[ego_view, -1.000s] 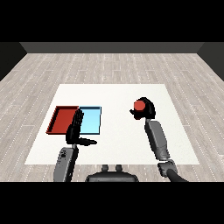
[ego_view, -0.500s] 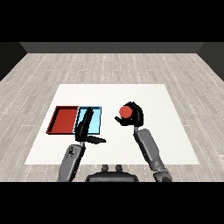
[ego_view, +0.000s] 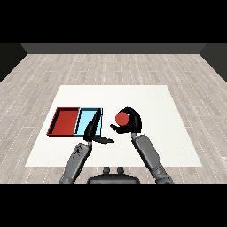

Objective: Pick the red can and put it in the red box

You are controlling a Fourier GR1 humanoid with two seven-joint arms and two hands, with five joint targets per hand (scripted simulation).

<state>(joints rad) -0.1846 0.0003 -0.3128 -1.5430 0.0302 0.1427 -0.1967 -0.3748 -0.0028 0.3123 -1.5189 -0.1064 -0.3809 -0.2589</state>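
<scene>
Holding one red can [ego_view: 121, 118], right hand [ego_view: 131, 124] curled; left hand [ego_view: 93, 132] open; two trays.

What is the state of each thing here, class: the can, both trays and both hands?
Red can: held in the right hand, beside the trays.
Right hand: fingers curled round the can.
Left hand: open, fingers straight, holding nothing.
Red tray: nothing in it.
Light blue tray: partly hidden by the left hand.
</scene>
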